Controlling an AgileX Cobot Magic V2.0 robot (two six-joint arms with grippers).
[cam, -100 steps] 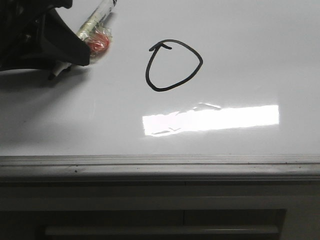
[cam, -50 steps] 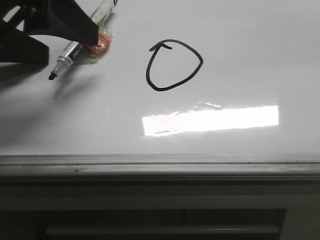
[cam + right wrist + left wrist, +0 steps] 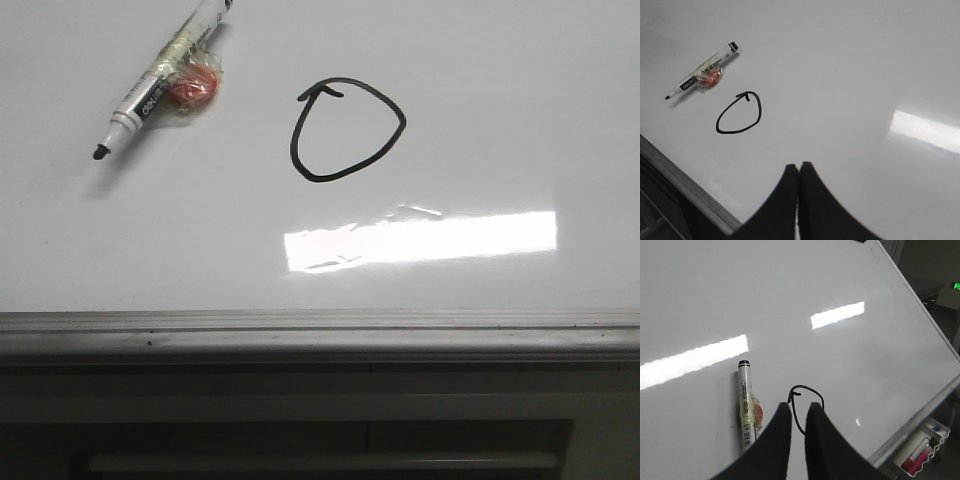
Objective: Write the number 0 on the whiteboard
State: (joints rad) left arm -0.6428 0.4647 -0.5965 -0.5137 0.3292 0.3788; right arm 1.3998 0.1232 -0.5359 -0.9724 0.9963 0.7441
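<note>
Black number 0 (image 3: 348,130) on glossy whiteboard (image 3: 500,120)

A glossy whiteboard (image 3: 480,120) with a grey frame edge lies flat. A hand-drawn black number 0 (image 3: 348,130) sits near its middle. At ten o'clock from it, an uncapped marker (image 3: 160,82) lies taped to a small red lump (image 3: 193,88).

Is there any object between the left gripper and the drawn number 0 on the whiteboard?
Nothing visible. In the left wrist view the left gripper hangs short of the number 0, with only bare whiteboard between them. The marker lies off to one side, apart from the loop.
</note>
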